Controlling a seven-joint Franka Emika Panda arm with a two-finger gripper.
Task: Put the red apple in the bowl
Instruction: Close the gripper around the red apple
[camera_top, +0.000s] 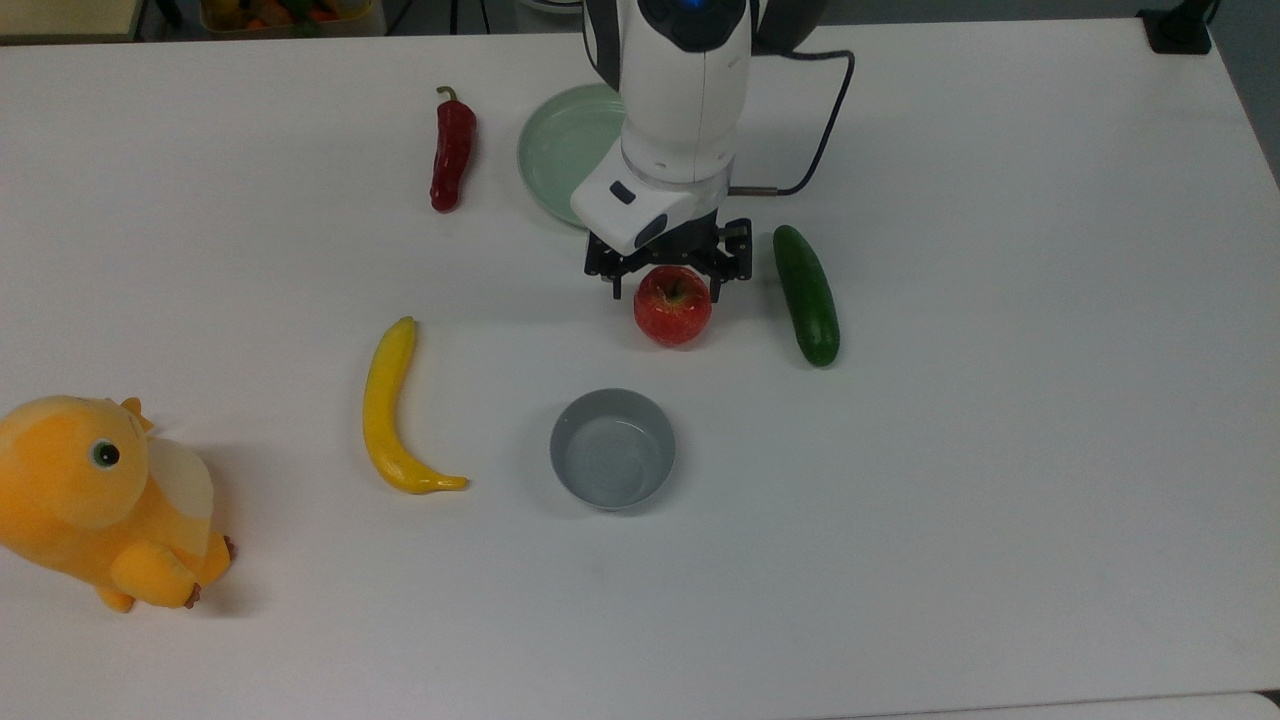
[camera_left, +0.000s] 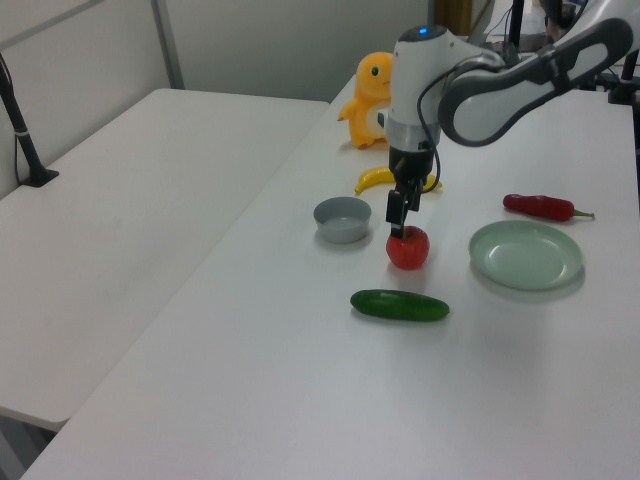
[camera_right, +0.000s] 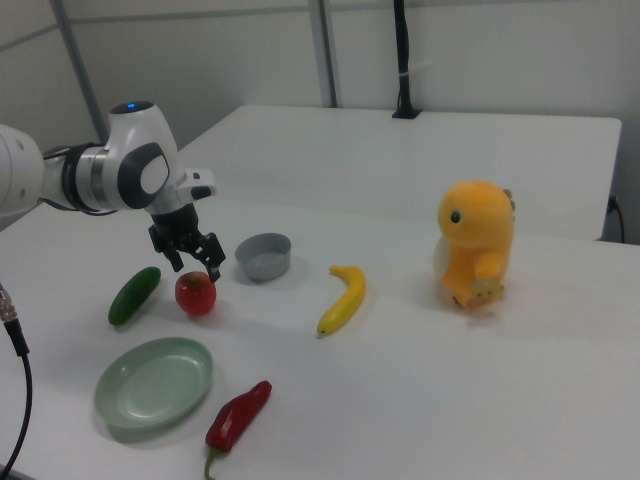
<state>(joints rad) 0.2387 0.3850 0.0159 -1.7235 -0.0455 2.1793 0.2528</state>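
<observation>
Gripper (camera_top: 667, 289) was directly over the red apple (camera_top: 673, 312), fingers spread wide, one either side of its top, not clamped. Apple sat on the table (camera_top: 1000, 450), just beside the cucumber (camera_top: 806, 294), near the bowl (camera_top: 612, 448). Bowl was empty.

apple (camera_top: 672, 308) 1; bowl (camera_top: 612, 448) 1; plate (camera_top: 560, 150) 1; chili (camera_top: 452, 152) 1; cucumber (camera_top: 806, 294) 1; banana (camera_top: 392, 408) 1; plush (camera_top: 100, 500) 1
</observation>
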